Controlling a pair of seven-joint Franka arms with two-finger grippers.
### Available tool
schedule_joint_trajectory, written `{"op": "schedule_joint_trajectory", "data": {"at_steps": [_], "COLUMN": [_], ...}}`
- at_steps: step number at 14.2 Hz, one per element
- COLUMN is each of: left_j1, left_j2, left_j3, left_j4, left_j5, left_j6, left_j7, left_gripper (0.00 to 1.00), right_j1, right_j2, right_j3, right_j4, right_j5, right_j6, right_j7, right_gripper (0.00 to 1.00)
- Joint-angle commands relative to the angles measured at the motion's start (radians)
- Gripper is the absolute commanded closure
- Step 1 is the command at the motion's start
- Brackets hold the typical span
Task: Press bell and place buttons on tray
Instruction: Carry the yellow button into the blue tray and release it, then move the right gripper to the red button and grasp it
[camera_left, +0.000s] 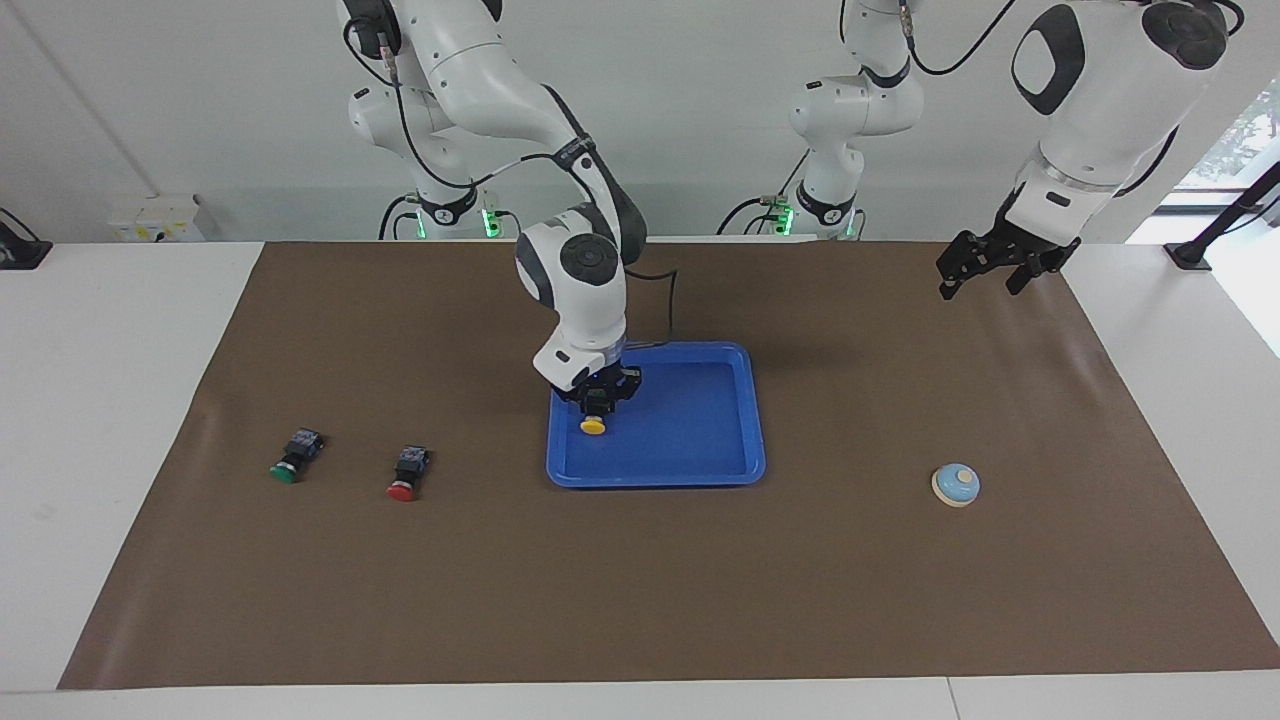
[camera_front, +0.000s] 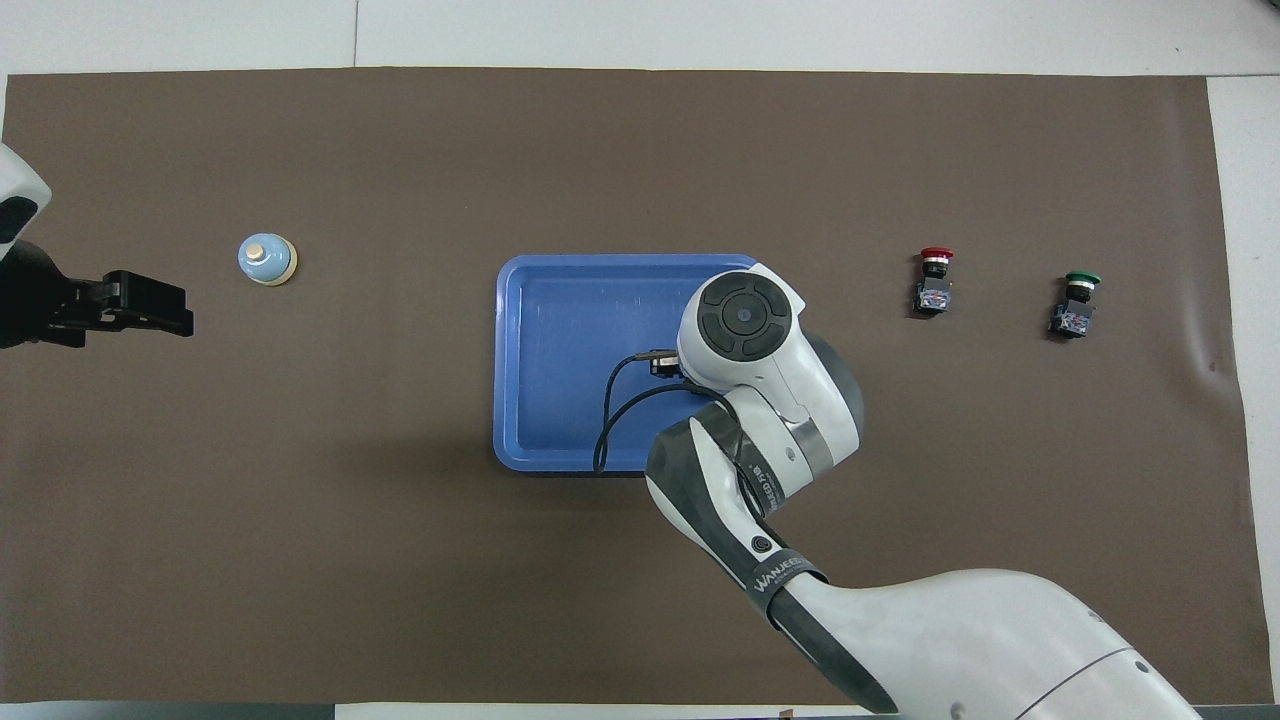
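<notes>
Arms first, nearest the bases. On my feed the left gripper (camera_left: 980, 268) hung in the air over the brown mat (camera_left: 640, 580) at the left arm's end of the table, about midway between the mat's robot-side edge and its far edge, fingers spread wide, nothing between them. That arm was waiting.

Right gripper (camera_left: 598, 398) was down inside the blue tray (camera_left: 700, 474), at the tray's right-arm end. Yellow button (camera_left: 592, 426) sat directly under the fingertips, cap pointing away from the robots, black body tucked up between the fingers. I could not tell whether the fingers gripped the body or stood just off it, nor whether the button rested on the tray floor. From overhead the wrist and forearm covered both the gripper and the yellow button, so that view gave me nothing on it.

Tray lay in the middle of the mat, flat; apart from the yellow button, the part of its floor I could see was bare blue.

Farther out: red button (camera_left: 404, 472) lay on its side on the mat toward the right arm's end, well apart from the tray, cap pointing away from the robots. Green button (camera_left: 290, 459) lay beside it, closer to that end of the table, same orientation, at much the same depth as the red.

Bell (camera_left: 956, 485), light-blue dome with cream knob, stood upright on the mat toward the left arm's end, roughly level with the tray's farther rim and well apart from both tray and left gripper.
</notes>
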Motion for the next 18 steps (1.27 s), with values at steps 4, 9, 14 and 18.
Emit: {"op": "schedule_joint_trajectory", "data": {"at_steps": [4, 9, 14, 18], "left_j1": [0.005, 0.005, 0.005, 0.005], "left_j2": [-0.01, -0.01, -0.01, -0.01], "left_j3": [0.0, 0.0, 0.0, 0.0], "left_j4": [0.001, 0.001, 0.001, 0.001], "left_j5": [-0.019, -0.019, -0.019, -0.019], "left_j6": [-0.006, -0.006, -0.006, -0.006], "left_j7": [-0.003, -0.003, -0.003, -0.003], "left_gripper": [0.0, 0.0, 0.0, 0.0], "right_j1": [-0.07, -0.294, -0.436, -0.444], "right_j2": [-0.128, -0.156, -0.085, -0.012], "right_j3": [-0.012, -0.012, -0.012, -0.013], "right_j4": [0.053, 0.072, 0.055, 0.034], "right_j5": [0.006, -0.017, -0.042, -0.042], "right_j6": [-0.164, -0.171, -0.077, 0.032], "right_j7": [0.034, -0.225, -0.368, -0.359], "right_gripper": [0.0, 0.0, 0.0, 0.0]}}
